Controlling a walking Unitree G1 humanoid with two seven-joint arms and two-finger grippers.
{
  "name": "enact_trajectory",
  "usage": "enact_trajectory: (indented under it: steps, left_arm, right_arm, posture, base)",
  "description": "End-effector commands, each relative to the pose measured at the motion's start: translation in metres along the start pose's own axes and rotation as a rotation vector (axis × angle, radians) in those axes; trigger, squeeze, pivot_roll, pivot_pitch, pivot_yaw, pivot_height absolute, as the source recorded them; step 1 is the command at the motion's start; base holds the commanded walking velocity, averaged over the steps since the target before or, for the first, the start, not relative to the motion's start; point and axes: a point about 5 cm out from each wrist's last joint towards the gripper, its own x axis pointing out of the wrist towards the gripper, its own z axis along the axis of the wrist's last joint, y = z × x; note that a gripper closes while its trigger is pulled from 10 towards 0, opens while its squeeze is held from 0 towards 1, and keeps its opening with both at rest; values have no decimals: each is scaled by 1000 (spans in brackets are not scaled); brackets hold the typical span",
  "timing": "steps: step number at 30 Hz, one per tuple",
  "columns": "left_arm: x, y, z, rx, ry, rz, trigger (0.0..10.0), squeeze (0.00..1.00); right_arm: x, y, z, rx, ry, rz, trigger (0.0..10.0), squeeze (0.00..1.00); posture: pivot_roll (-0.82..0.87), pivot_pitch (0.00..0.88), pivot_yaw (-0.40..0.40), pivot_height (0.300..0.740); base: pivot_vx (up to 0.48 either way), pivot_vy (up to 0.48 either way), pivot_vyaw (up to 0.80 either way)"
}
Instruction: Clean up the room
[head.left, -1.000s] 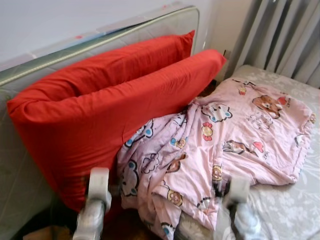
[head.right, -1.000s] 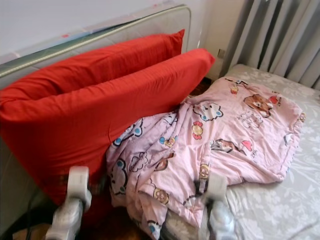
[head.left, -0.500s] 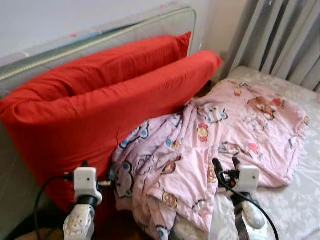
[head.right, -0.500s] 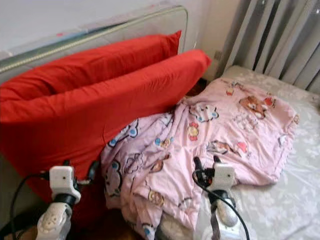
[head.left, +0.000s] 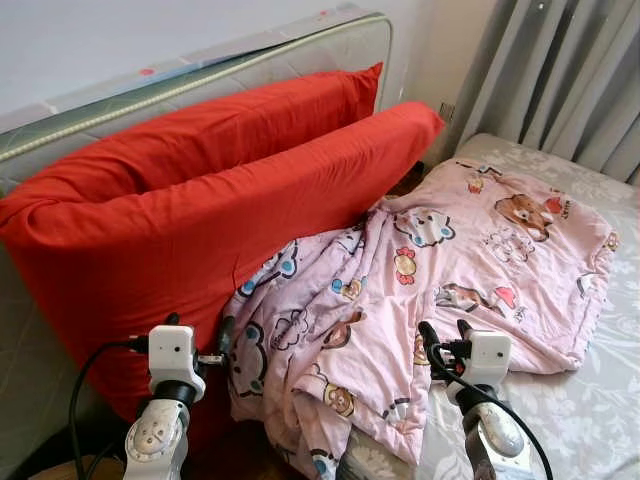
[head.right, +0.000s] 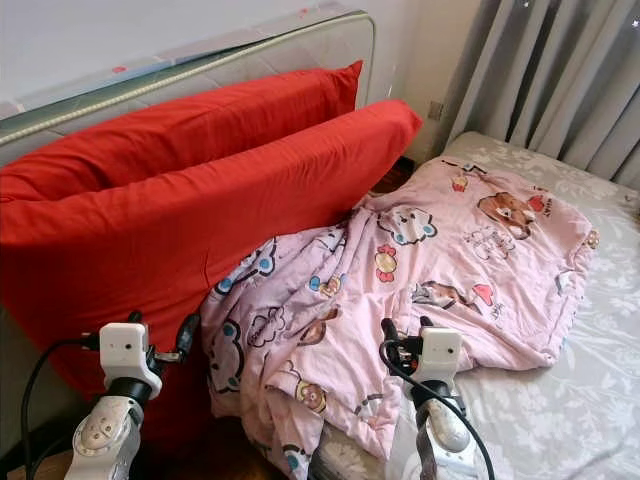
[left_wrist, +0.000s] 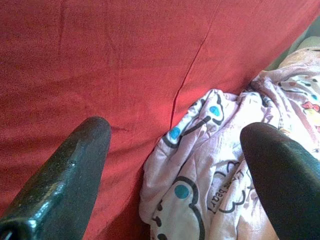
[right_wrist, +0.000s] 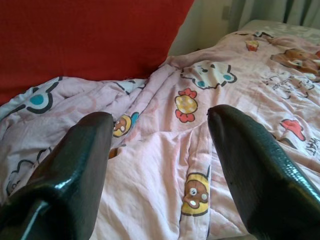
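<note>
Your left gripper and right gripper have just risen, fingers apart and empty, over the rumpled pink cartoon quilt: grab not started.

Camera layout, referenced to pink blanket

Head stereo pair looking down from above blanket's near edge; wrist views close over blanket, facing red pillow; blanket shared throughout.

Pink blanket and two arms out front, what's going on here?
The robot stands at the bed's edge, facing a crumpled pink cartoon blanket that spills off the mattress against one folded red pillow. The left claw is open near the blanket's edge by the pillow; the right claw is open just over the blanket. Neither has taken hold of anything yet.
</note>
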Motion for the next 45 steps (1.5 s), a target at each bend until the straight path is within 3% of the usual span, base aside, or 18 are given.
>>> enact_trajectory:
  steps: [1,8,31,36,45]
  left_arm:
    - [2,-2,3,-15,-4,1,10000,0]
    - [3,-3,4,-17,6,-2,10000,0]
    - [6,-8,6,-22,17,-4,10000,0]
    - [6,-9,6,-22,22,-8,10000,0]
    - [7,-12,6,-25,26,-13,10000,0]
  right_arm:
    - [1,1,1,-6,4,3,10000,0]
    - [1,6,0,-5,17,16,10000,0]
    - [2,14,-7,-3,63,52,10000,0]
    - [2,15,-8,-6,64,60,10000,0]
    - [2,17,-6,5,50,66,10000,0]
  posture:
    - [-33,54,-60,698]
    - [-32,57,-60,658]
    - [-26,62,-62,658]
    - [-26,62,-62,624]
    - [-24,61,-60,624]
  base:
    - [0,0,0]
    - [0,0,0]
    - [0,0,0]
    - [0,0,0]
    - [0,0,0]
